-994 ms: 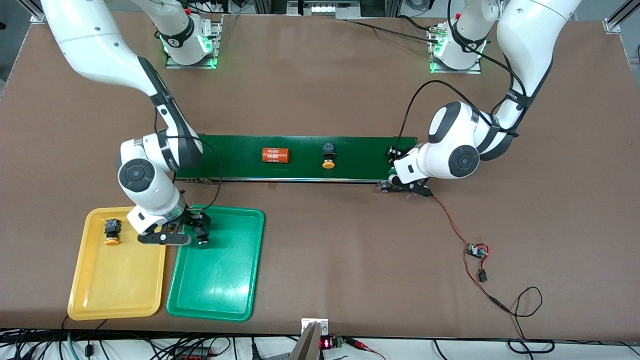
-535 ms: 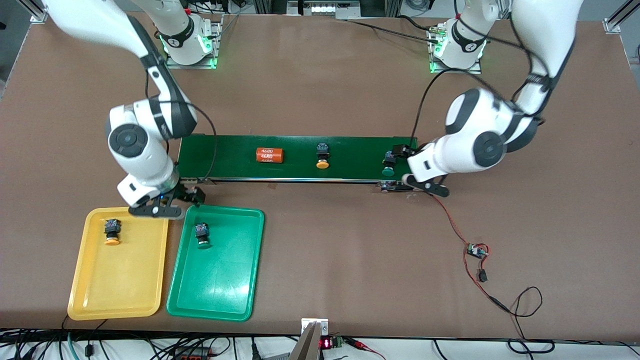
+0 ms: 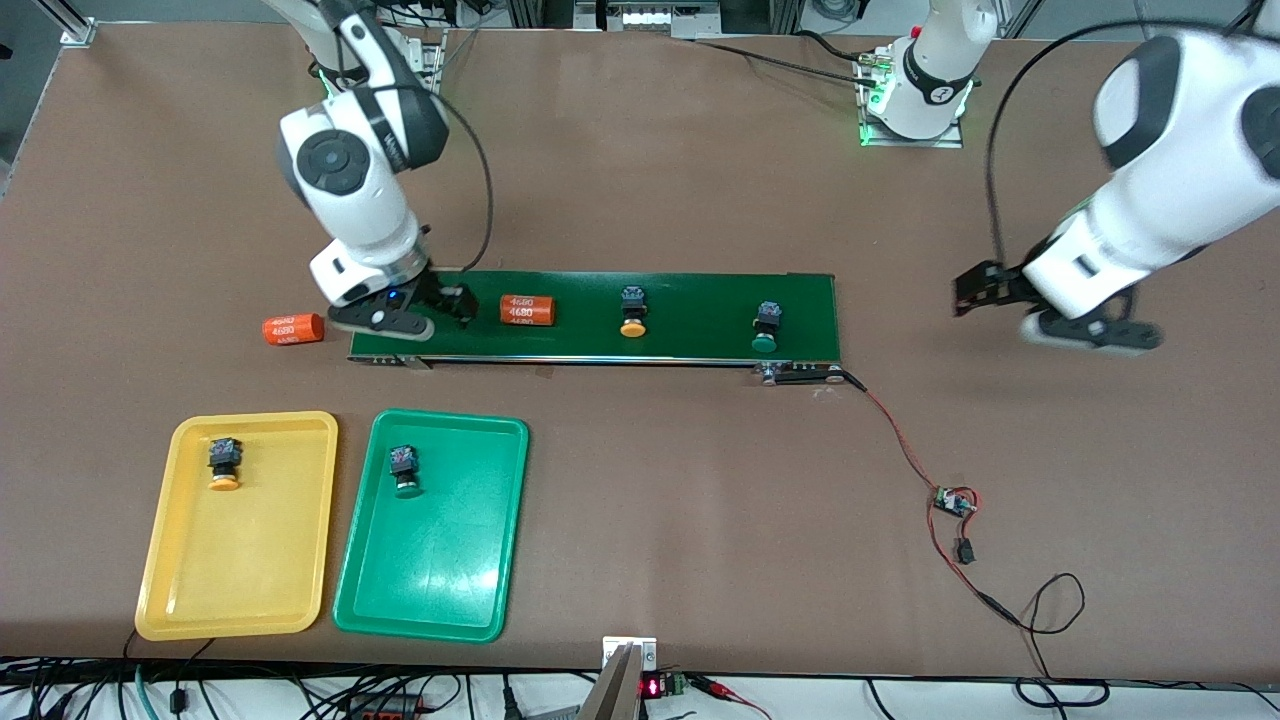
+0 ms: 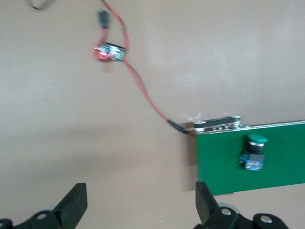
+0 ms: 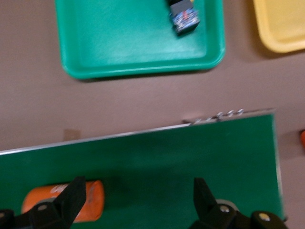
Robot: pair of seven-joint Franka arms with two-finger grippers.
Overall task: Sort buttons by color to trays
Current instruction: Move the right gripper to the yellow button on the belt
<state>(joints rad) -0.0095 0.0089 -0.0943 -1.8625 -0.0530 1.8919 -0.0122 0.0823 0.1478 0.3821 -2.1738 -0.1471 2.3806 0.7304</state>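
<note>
Two buttons lie on the dark-green belt point(image 3: 700, 300): a yellow-orange button point(image 3: 632, 312) mid-belt and a green button point(image 3: 765, 328) point(image 4: 254, 151) nearer the left arm's end. Another yellow-orange button point(image 3: 224, 465) rests in the yellow tray point(image 3: 240, 570). A second green button point(image 3: 404, 470) point(image 5: 183, 16) rests in the green tray point(image 3: 440, 570) point(image 5: 138, 57). My right gripper point(image 3: 425, 312) point(image 5: 138, 186) hangs open and empty over the belt's end nearest the trays. My left gripper point(image 3: 1030, 320) point(image 4: 139, 191) is open and empty over bare table, off the belt's left-arm end.
One orange "4680" cylinder point(image 3: 527, 310) point(image 5: 71, 202) lies on the belt beside my right gripper. Another orange cylinder point(image 3: 294, 329) lies on the table just off that belt end. A red wire with a small board point(image 3: 955, 500) point(image 4: 109, 51) trails from the belt's left-arm end.
My left gripper let go of the green button on the belt and swung away. My right gripper rose from the green tray to the belt. The belt's load shifted toward the right arm's end.
</note>
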